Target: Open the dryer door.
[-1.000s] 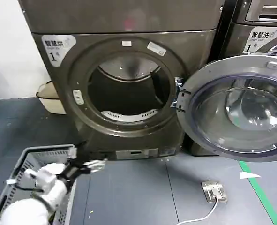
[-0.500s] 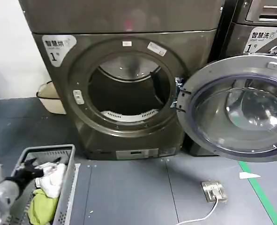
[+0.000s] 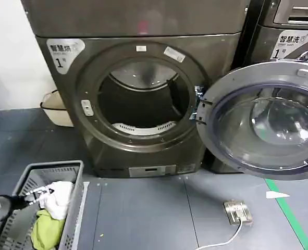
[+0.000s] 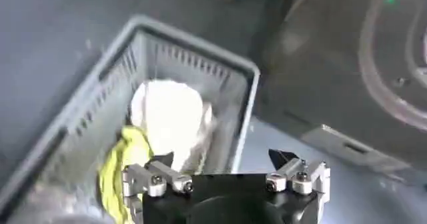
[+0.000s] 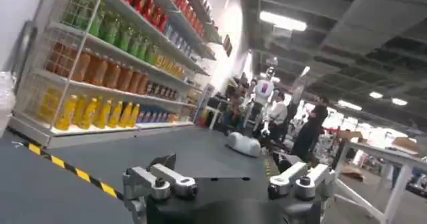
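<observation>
Already, you had the dryer door [image 3: 266,119] swung fully open at about three o'clock of the drum opening [image 3: 140,99], hinged on the machine's right edge, its grey inner face and clear bowl turned toward your head camera and its chrome rim running off the frame's right side. It hung in front of the neighbouring grey machine [image 3: 286,31], covering most of that machine's front. Your left gripper [image 3: 39,194] sat low at about eight o'clock of the scene, over the grey laundry basket [image 3: 73,169] on the floor, its fingertips beside the white cloth [image 3: 60,200] that lay on a yellow-green garment [image 3: 44,232]. From your left wrist camera the left gripper [image 4: 223,160] had its fingers spread apart with nothing between them, the basket [image 4: 193,45] and the white cloth [image 4: 167,115] under it and the dryer's dark front [image 4: 333,65] just past the basket. Your right gripper [image 5: 223,162] was likewise spread wide and empty, pointed off at a hall with stocked shelves [image 5: 113,52]. On the floor at about five o'clock of the dryer lay a small metal block [image 3: 238,211] with a white cable [image 3: 221,242].
</observation>
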{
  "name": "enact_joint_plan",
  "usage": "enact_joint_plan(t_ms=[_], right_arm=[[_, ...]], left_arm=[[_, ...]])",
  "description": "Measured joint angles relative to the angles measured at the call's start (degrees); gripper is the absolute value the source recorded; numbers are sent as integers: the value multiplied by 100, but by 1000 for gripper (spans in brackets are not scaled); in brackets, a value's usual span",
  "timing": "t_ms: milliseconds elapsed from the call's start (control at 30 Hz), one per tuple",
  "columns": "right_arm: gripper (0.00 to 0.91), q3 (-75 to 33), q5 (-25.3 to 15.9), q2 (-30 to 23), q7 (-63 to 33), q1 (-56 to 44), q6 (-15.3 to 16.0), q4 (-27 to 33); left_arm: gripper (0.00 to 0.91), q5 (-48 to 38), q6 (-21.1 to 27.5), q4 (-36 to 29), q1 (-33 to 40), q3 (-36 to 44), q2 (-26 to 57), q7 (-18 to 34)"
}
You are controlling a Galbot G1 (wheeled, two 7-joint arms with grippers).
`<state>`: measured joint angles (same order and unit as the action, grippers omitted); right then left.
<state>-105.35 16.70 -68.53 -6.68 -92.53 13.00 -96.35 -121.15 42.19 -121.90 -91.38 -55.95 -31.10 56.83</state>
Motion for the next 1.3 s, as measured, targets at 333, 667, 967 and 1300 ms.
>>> enact_joint_plan(t_ms=[333, 667, 967, 1300], right_arm=[[907, -48, 302, -119, 41, -117, 17, -91], [907, -54, 288, -184, -21, -134, 70, -136], [907, -75, 312, -198, -21, -126, 13, -141], [907, -51, 317, -231, -5, -125, -66, -122]], left_arm=[[907, -2073, -2, 868, 560, 699, 921, 891], [907, -3084, -4, 1332, 869, 878, 1314, 1244], [907, -3147, -4, 1445, 1028, 1018, 1360, 1289], [907, -3097, -2, 1515, 1065, 1049, 1361, 1301]])
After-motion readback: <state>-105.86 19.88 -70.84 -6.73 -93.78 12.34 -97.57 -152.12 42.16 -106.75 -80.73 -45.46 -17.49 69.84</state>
